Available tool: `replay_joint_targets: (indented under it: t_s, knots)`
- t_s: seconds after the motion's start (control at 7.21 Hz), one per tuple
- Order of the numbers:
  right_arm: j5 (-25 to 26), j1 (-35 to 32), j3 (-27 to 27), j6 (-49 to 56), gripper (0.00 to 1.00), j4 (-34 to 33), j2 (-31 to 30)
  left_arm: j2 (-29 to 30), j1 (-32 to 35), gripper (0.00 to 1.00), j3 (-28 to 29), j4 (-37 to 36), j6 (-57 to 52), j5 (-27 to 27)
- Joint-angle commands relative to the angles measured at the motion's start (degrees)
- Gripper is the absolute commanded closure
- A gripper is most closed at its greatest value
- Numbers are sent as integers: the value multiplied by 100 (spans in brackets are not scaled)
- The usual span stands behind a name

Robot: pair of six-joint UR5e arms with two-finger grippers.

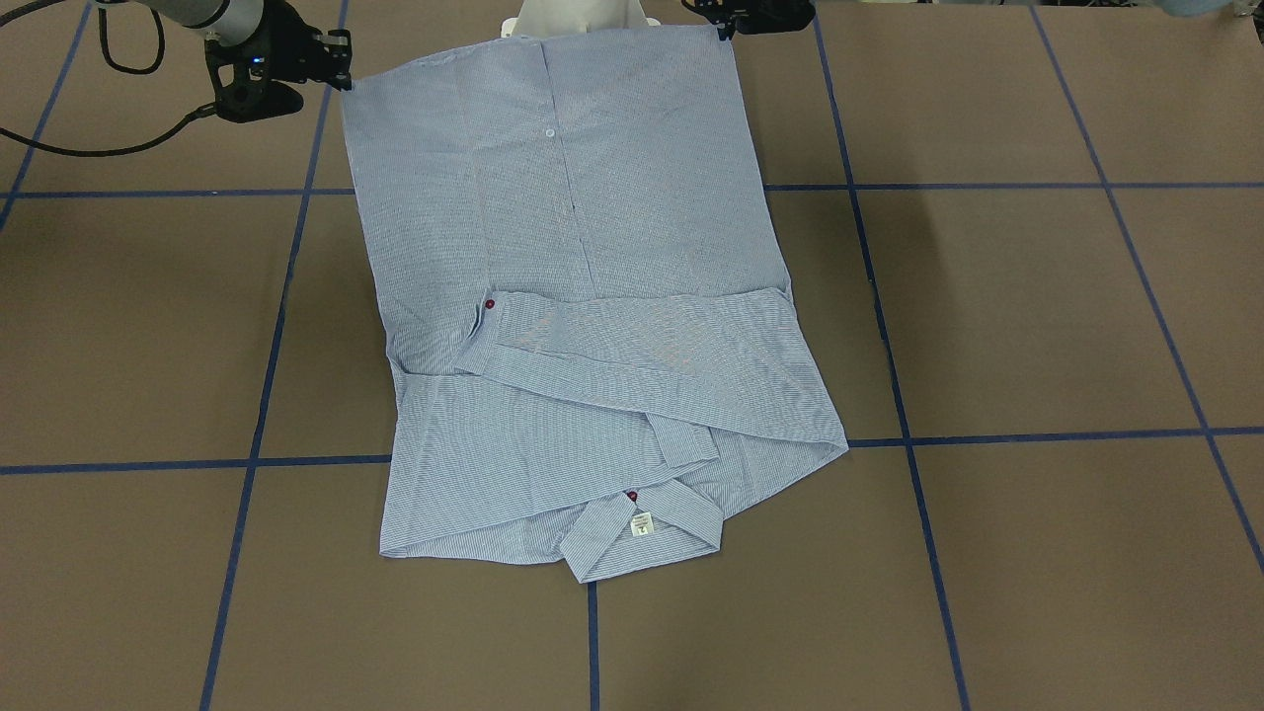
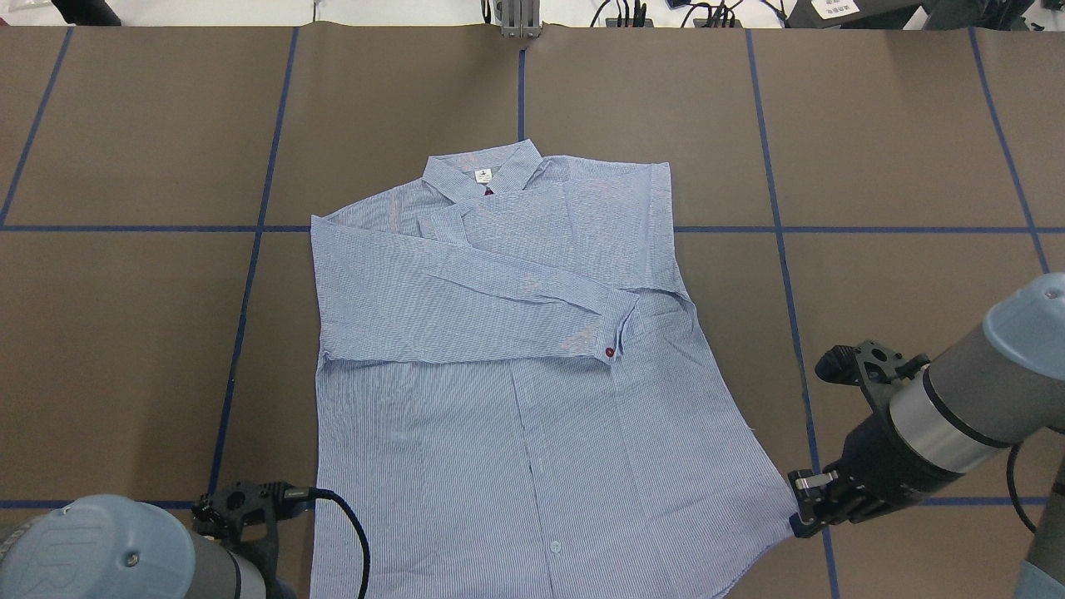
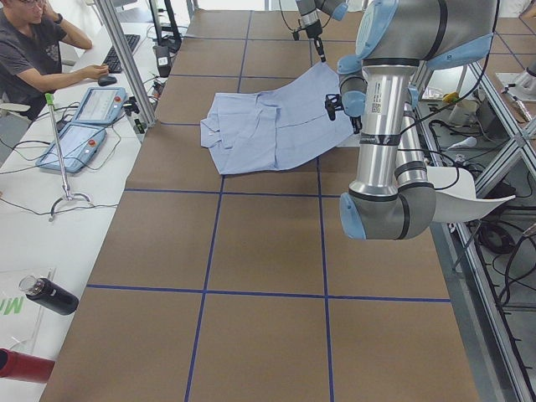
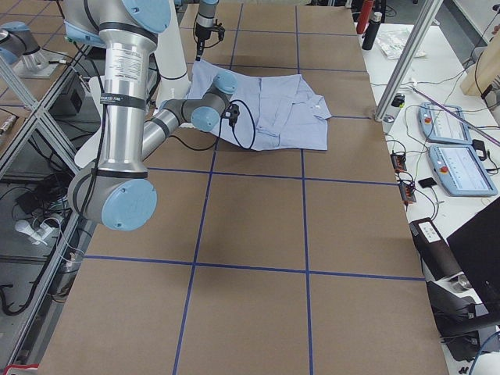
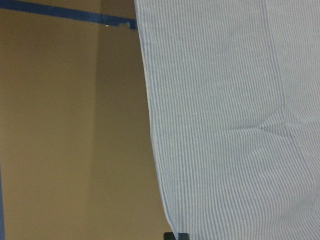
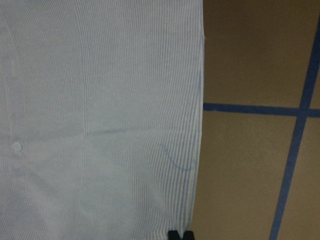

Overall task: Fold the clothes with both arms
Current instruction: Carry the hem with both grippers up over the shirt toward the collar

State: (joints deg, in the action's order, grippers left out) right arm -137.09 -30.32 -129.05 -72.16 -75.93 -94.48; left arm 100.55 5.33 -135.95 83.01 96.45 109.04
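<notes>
You have the light blue, finely white-striped, long-sleeved button-up shirt point(image 2: 499, 433) lying about midway along the brown paper-covered worktop point(image 2: 915, 125) with its blue tape grid, hem at the robot-side edge. Its long axis runs from that edge toward the operators' edge. The collar point(image 2: 481, 170) points at the operators' edge but stops well short of it. Both sleeves point(image 2: 466, 291) are laid across the chest.

The coming move, as I judge it, is to carry the hem along that axis onto the collar end. What matters, then, is that the whole shirt lies straight ahead of both sets of fingers, away from the robot.

The right gripper point(image 2: 799, 516) is at the hem's right corner, fingers closed on cloth that is drawn out to a point. The left gripper point(image 5: 176, 235) is at the hem's left corner. Its tips sit close together on the shirt's side edge, so it looks pinched on as well. Neither arm is nearer; each has its own corner. The hem flares wider on the right, so expect a slight skew.
</notes>
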Motion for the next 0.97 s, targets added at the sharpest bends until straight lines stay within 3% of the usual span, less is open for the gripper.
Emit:
replay_joint_targets:
  t_s: [0.0,0.83]
  knots:
    - [25,-569,614,17,100,-1,787,34,624,100,165,5,-64,12]
    - [315,-1493,1627,105,100,-1,1729,262,2251,100,990,84,-872,257]
